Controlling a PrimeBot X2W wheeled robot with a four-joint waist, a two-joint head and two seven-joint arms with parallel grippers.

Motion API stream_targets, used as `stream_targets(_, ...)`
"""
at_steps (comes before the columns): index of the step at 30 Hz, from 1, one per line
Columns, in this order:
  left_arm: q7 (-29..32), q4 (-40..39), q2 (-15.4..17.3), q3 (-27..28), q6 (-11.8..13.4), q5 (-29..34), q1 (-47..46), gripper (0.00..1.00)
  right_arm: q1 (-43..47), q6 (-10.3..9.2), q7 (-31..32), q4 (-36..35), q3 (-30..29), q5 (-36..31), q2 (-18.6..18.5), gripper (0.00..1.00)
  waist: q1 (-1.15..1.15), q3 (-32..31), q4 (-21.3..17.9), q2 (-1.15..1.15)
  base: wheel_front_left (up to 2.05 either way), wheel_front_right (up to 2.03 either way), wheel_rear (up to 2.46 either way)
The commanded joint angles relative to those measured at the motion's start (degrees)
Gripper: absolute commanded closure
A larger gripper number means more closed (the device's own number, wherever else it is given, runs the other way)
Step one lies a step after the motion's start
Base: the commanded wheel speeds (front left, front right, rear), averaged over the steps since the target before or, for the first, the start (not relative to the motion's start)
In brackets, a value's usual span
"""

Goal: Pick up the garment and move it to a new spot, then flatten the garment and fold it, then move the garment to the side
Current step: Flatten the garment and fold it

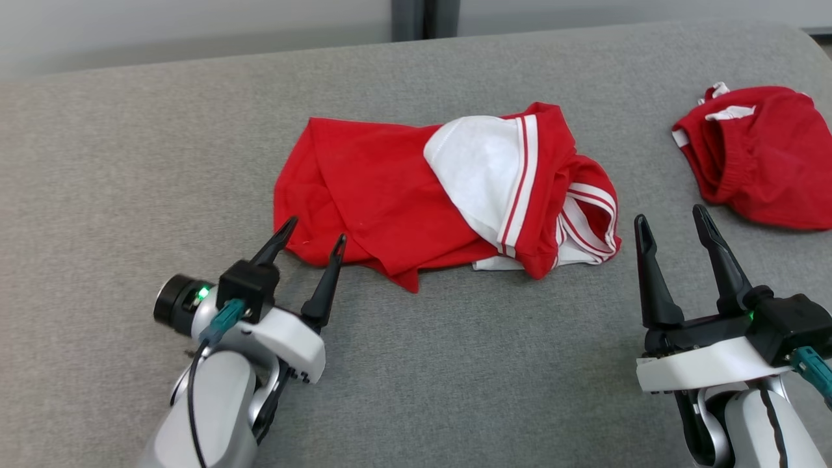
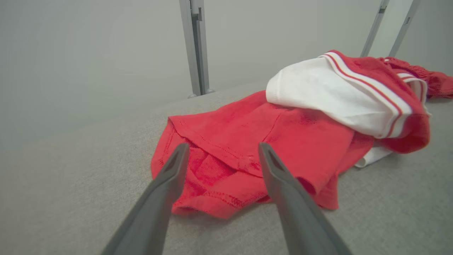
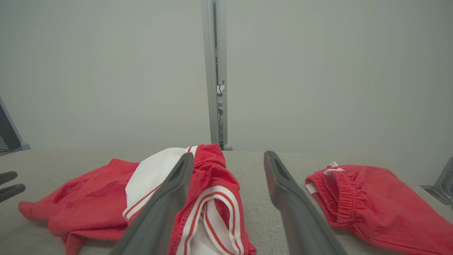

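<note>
Garment (image 1: 390, 195): red with a white panel and red-and-white striped trim. It lies crumpled mid-way across the grey padded surface (image 1: 455, 364), and neither claw grips it.
Left gripper (image 1: 315, 231): nearest you at the lower left, its fingers are spread wide and empty. The tips sit right at the garment's near-left hem, and you cannot tell whether they touch the cloth.
Right gripper (image 1: 671, 214): at your lower right, its fingers are parted and carry nothing. It is over bare surface just beside the garment's striped right end, apart from it.
Near hem: your left wrist view shows doubled red layers with stitched edges.
Middle of the cloth: the white panel lies on top of the red, toward the right, with the striped band along its right side.
Second red garment (image 1: 760, 156): farther right, bunched, with a ribbed waistband showing. It is well apart from the first one.
Back: a pale wall with a grey metal post (image 1: 426, 18) stands beyond the far edge.
</note>
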Motion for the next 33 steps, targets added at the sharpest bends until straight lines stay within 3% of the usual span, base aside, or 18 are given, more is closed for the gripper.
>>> stream_targets(1, 0.19, 2.04, 0.63, -1.78, -0.16, 0.64, -2.96, 0.0, -0.75, 0.02, 0.0, -0.07, 0.0, 0.37, -0.01, 0.0, 0.0, 1.52, -1.48, 0.0, 0.0, 0.0, 0.0)
stream_targets(8, 4.54, 11.02, 1.59, -10.8, -0.18, -1.62, -12.4, 0.0, -1.84, 0.02, 0.0, 0.14, 0.77, 0.45, 0.41, 0.0, 0.0, 3.73, -3.8, 0.0, 0.0, 0.0, 0.0)
stream_targets(15, 6.84, 17.12, 2.54, -13.72, -0.2, -4.0, -18.05, 0.0, -2.43, 0.02, 0.0, 0.14, 0.49, 0.63, 0.64, 0.0, 0.0, 5.08, -5.34, 0.0, 0.0, 0.0, 0.0)
stream_targets(30, 5.37, 19.28, 4.15, -21.72, -0.2, -10.03, -19.77, 0.0, -2.57, 0.02, 0.0, 0.53, -0.2, 0.4, 0.76, 0.0, 0.0, 5.08, -3.94, 0.0, 0.0, 0.0, 0.0)
stream_targets(31, 5.43, 19.38, 4.18, -22.14, -0.2, -10.44, -19.94, 0.09, -2.62, 0.02, 0.0, 0.58, -0.14, 0.4, 0.77, 0.0, 0.0, 5.07, -3.83, 0.0, 0.0, 0.0, 0.0)
stream_targets(32, 5.44, 19.49, 4.18, -22.51, -0.2, -10.89, -20.09, 0.42, -2.7, 0.02, 0.0, 0.59, -0.09, 0.46, 0.77, 0.0, 0.0, 5.07, -3.74, 0.0, 0.0, 0.0, 0.0)
stream_targets(33, 5.39, 19.53, 4.24, -22.84, -0.2, -11.21, -20.21, 0.65, -2.75, 0.02, 0.0, 0.59, -0.06, 0.52, 0.77, 0.0, 0.0, 5.09, -3.67, 0.0, 0.0, 0.0, 0.0)
